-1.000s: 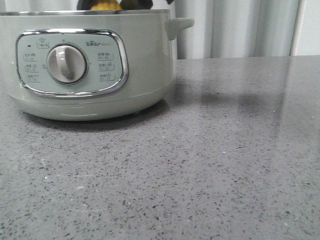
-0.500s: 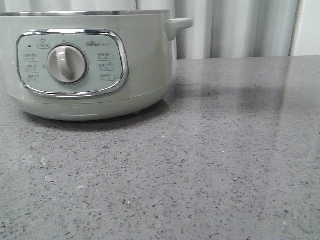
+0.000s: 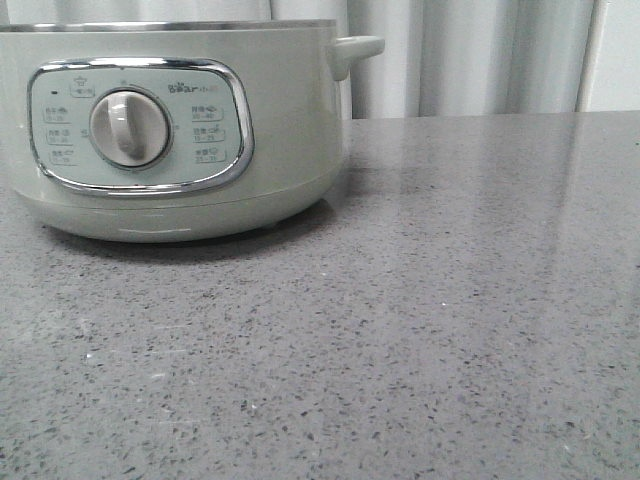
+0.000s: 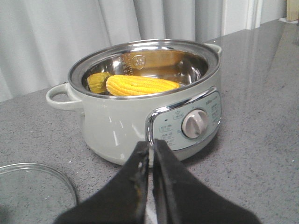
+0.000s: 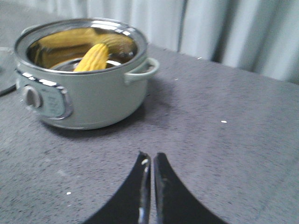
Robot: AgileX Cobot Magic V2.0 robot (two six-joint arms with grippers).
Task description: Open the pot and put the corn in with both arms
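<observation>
The pale-green pot (image 3: 170,130) stands at the left of the table, lid off, its dial panel facing the front camera. It also shows in the left wrist view (image 4: 140,107) and the right wrist view (image 5: 79,93). The yellow corn (image 4: 140,85) lies inside the steel bowl; it also shows in the right wrist view (image 5: 93,57). My left gripper (image 4: 151,147) is shut and empty, held back from the pot near its panel. My right gripper (image 5: 150,161) is shut and empty over bare table, away from the pot's handle side. Neither gripper shows in the front view.
A glass lid (image 4: 32,191) lies flat on the grey speckled table (image 3: 450,320) beside the pot, by my left gripper. Pale curtains (image 3: 470,55) hang behind the table's far edge. The pot's side handle (image 5: 142,70) sticks out toward my right gripper.
A second ago the corn and a dark gripper showed above the pot's rim in the front view; now both are gone from there. The whole front view has shifted slightly.
</observation>
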